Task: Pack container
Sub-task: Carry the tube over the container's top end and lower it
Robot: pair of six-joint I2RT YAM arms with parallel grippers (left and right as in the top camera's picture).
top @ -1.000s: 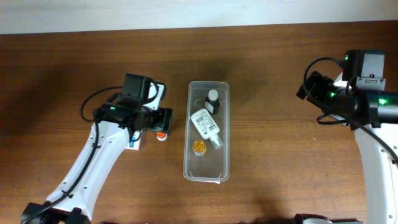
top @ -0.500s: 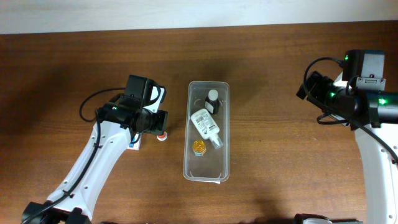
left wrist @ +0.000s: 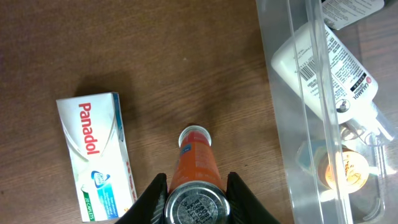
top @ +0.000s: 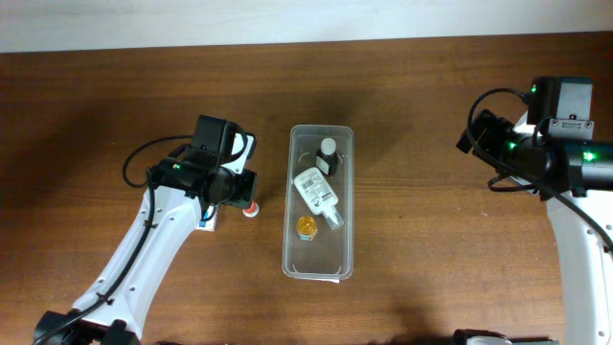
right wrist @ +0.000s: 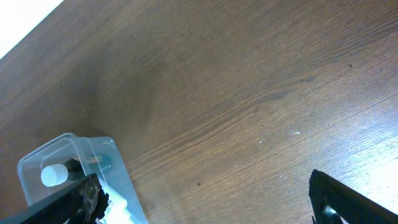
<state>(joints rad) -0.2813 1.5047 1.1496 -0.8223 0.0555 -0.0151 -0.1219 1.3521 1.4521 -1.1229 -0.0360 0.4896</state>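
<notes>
The clear container [top: 288, 203] lies lengthwise at mid-table. It holds a dark bottle with a white cap [top: 328, 154], a white labelled bottle [top: 316, 189] and a small amber jar [top: 306, 226]. Just left of it, my left gripper [top: 241, 195] is shut on an orange bottle [left wrist: 196, 160] that stands on the wood, its red-and-white cap [top: 250, 209] pointing away from the wrist. The jaws press both sides of the bottle's base [left wrist: 196, 202]. My right gripper [right wrist: 208, 205] stands wide open over bare wood, far right of the container's corner [right wrist: 74, 152].
A white Panadol box [left wrist: 96, 152] lies on the table left of the orange bottle, mostly under the left arm in the overhead view. The container's wall [left wrist: 292, 93] runs close along the bottle's right. The table's far edge meets a white surface [top: 287, 19].
The left jaws have closed in from partly open onto the orange bottle. The right arm and the container's contents have not moved.
</notes>
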